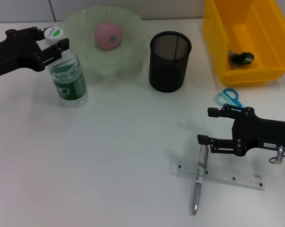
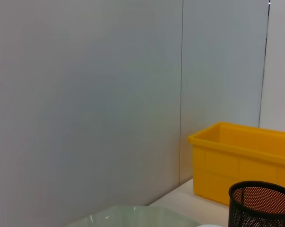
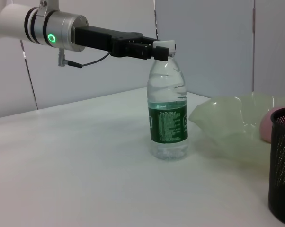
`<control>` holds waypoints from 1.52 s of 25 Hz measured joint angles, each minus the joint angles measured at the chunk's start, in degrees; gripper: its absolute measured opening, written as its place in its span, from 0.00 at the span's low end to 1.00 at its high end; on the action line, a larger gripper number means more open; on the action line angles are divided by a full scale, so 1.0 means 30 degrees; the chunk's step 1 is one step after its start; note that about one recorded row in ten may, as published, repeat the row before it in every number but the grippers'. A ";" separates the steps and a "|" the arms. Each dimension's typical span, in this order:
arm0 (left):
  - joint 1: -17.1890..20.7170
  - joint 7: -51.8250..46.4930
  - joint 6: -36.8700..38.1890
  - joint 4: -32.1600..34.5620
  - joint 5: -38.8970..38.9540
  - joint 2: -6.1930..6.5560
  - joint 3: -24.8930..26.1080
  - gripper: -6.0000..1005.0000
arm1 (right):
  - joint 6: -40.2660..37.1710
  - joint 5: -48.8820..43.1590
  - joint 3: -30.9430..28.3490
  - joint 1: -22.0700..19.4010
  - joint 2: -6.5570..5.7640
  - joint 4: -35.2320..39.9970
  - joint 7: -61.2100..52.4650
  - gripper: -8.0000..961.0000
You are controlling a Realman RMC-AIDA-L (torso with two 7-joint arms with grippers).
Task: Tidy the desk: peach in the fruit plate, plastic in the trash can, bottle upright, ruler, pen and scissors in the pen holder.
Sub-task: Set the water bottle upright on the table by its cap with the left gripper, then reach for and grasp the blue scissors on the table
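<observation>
The left arm is reaching in level from the table's left edge, its pincer [image 1: 53, 43] clamping the cap of the upright bottle [image 1: 69, 78] just beside the plate holding the peach [image 1: 108, 35]. The right pincer [image 1: 207, 126] is hovering, fingers apart, over the pen [image 1: 199, 180] lying across the ruler [image 1: 217, 175]. The scissors [image 1: 229, 98] are partly hidden behind it.

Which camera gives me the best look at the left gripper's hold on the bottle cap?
The right wrist view: it shows the left gripper side-on at the cap of the upright bottle. The head view shows the same grip from above, with the bottle's label visible. The left wrist view shows neither.
</observation>
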State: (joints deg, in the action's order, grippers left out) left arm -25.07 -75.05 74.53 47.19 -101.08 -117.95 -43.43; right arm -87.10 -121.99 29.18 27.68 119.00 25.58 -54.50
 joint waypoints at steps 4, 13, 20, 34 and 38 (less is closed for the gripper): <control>0.0011 0.0000 0.0001 -0.0017 0.0107 -0.0014 0.0065 0.48 | -0.0001 0.0000 0.0000 0.0000 -0.0001 0.0000 0.0000 0.84; 0.0010 0.0000 0.0000 -0.0030 0.0067 -0.0028 0.0123 0.48 | -0.0001 0.0001 0.0000 -0.0001 -0.0001 0.0000 0.0002 0.84; 0.0009 0.0000 0.0000 -0.0019 0.0045 -0.0028 0.0124 0.49 | 0.0000 0.0000 0.0000 -0.0001 -0.0001 0.0000 0.0002 0.84; 0.0117 0.0548 -0.0115 -0.0029 0.0183 -0.0102 0.0244 0.49 | -0.0001 0.0000 0.0000 0.0025 -0.0001 -0.0001 0.0003 0.84; 0.0125 0.0439 -0.0200 -0.0029 0.0183 -0.0093 0.0244 0.62 | -0.0012 0.0000 0.0000 0.0030 -0.0001 -0.0001 0.0002 0.84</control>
State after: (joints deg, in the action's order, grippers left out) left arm -24.70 -73.74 73.93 47.11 -100.53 -118.23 -42.70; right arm -87.14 -121.99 29.18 27.77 119.00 25.57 -54.49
